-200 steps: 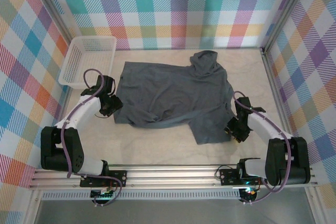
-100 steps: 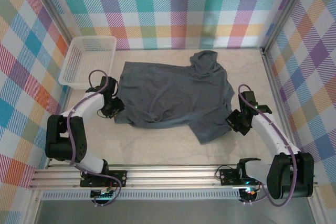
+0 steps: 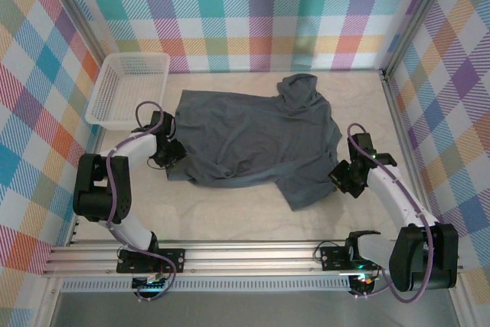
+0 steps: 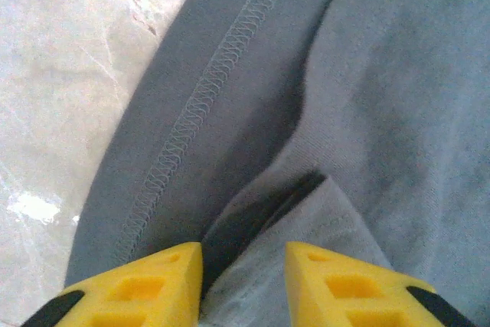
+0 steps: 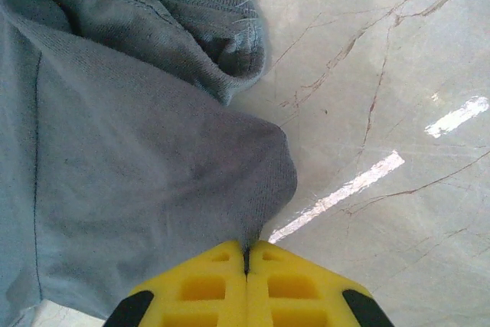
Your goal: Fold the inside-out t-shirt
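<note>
The right gripper (image 5: 246, 254) is closed, its yellow fingertips pressed together at the bottom centre of the right wrist view. They pinch a raised hump of the inside-out t-shirt (image 5: 115, 151) at its edge. From above, this gripper (image 3: 342, 178) sits at the right side of the shirt's lower flap, right of centre in the frame.

The left gripper (image 4: 243, 266) has its jaws apart at the bottom of the left wrist view, with a fold of the grey cloth (image 4: 383, 97) lying between them. An overlocked seam (image 4: 207, 112) runs diagonally up from there. From above, it (image 3: 170, 155) is at the shirt's left edge.

The t-shirt (image 3: 253, 132) lies spread and rumpled across the middle of the pale marbled worktop (image 3: 230, 208). A white basket (image 3: 102, 97) stands at the upper left, apart from the shirt.
</note>
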Action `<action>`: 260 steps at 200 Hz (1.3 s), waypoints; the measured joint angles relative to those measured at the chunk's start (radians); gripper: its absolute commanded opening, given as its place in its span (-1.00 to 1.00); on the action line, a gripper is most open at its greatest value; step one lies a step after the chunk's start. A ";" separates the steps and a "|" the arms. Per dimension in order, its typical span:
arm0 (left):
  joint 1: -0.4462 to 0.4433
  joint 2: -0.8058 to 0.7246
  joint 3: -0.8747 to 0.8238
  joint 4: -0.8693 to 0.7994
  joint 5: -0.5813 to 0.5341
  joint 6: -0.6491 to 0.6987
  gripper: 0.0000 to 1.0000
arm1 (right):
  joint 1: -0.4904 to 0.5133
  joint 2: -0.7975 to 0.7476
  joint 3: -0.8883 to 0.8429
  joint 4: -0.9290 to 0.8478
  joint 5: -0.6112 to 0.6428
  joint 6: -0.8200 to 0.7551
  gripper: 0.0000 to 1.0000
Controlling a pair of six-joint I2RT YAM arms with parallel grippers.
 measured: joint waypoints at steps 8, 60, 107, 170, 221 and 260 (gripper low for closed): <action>0.000 -0.008 -0.004 0.002 0.005 0.000 -0.52 | 0.000 0.000 0.000 0.000 -0.002 0.000 -0.93; 0.000 -0.018 -0.024 0.022 0.063 0.010 -0.45 | 0.000 0.003 0.000 0.000 -0.005 -0.008 -0.93; 0.000 -0.043 -0.071 0.016 0.084 0.016 -1.00 | 0.000 0.003 0.000 0.000 -0.006 -0.015 -0.93; 0.019 -0.170 0.095 -0.140 0.116 0.008 -1.00 | 0.000 -0.002 0.251 -0.091 -0.021 -0.028 -0.93; 0.033 -0.269 0.910 -0.166 0.039 0.015 -1.00 | 0.002 0.072 1.119 0.052 -0.027 -0.244 -1.00; 0.033 -0.343 1.204 -0.154 -0.032 0.069 -1.00 | 0.002 0.052 1.371 0.145 0.034 -0.331 -1.00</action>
